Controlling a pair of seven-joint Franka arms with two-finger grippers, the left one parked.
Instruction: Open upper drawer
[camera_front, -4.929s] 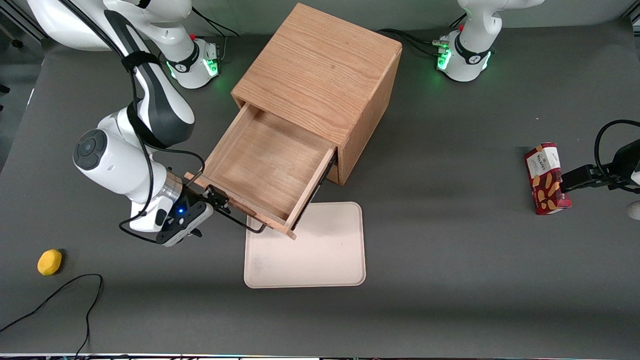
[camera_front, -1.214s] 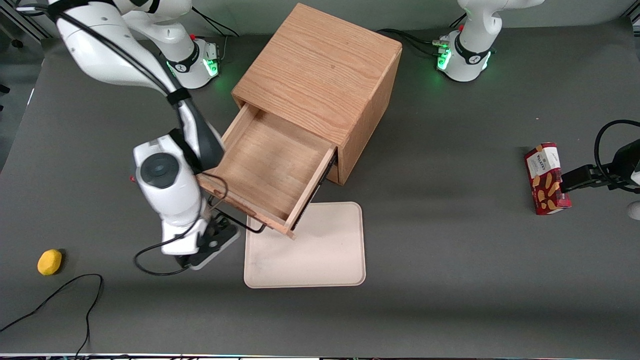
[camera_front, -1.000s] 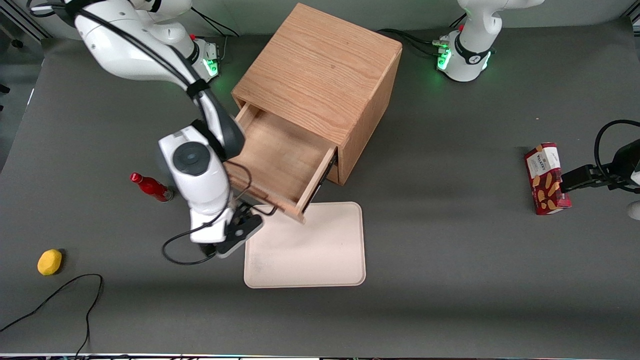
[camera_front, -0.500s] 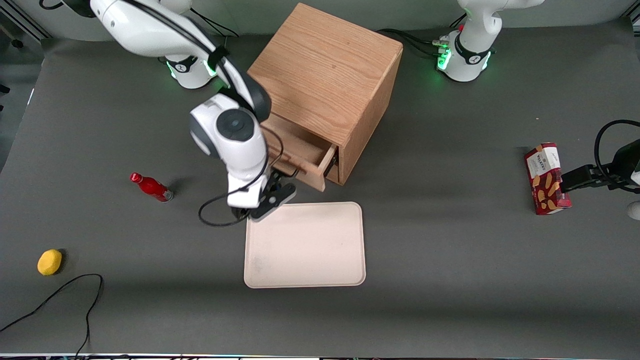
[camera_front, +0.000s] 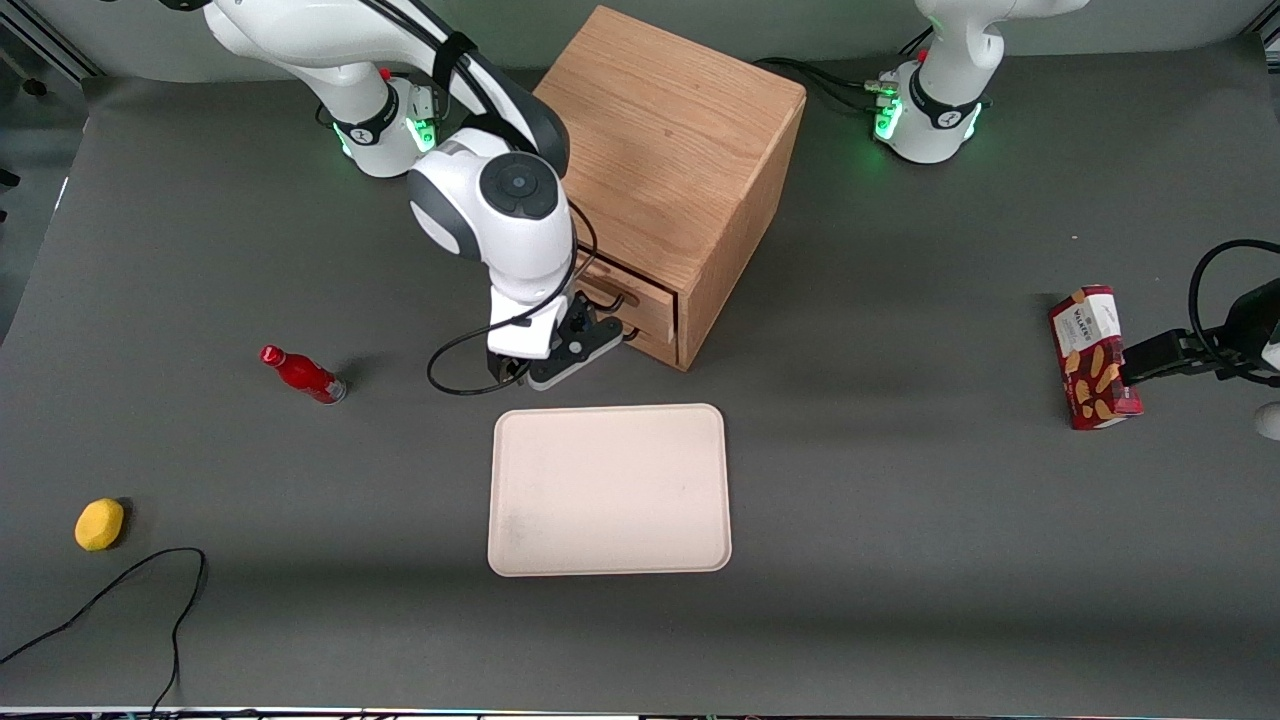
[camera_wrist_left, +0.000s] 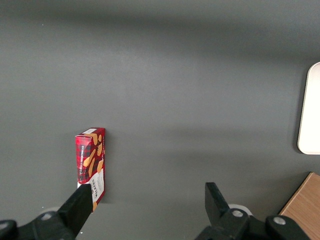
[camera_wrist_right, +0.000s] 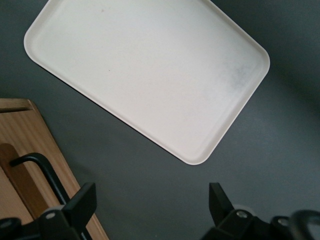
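The wooden cabinet (camera_front: 665, 150) stands at the middle of the table. Its upper drawer (camera_front: 645, 305) sits pushed in, almost flush with the cabinet's front, and only a narrow strip of it shows under the top. My right gripper (camera_front: 570, 350) hangs just in front of the drawers, pointing down at the table. In the right wrist view the gripper (camera_wrist_right: 151, 200) is open with only grey table between the fingers. A black bar handle (camera_wrist_right: 42, 170) on a light wood drawer front (camera_wrist_right: 30, 145) lies close beside one finger (camera_wrist_right: 82, 202), not between them.
A cream tray (camera_front: 610, 490) (camera_wrist_right: 145, 75) lies on the table nearer the front camera than the cabinet. A red bottle (camera_front: 300, 373) and a yellow fruit (camera_front: 99, 524) lie toward the working arm's end. A cookie box (camera_front: 1090, 357) (camera_wrist_left: 91, 162) lies toward the parked arm's end.
The upper drawer has slid from wide open back into the cabinet. My right arm and gripper moved with it toward the cabinet's front, uncovering the red bottle.
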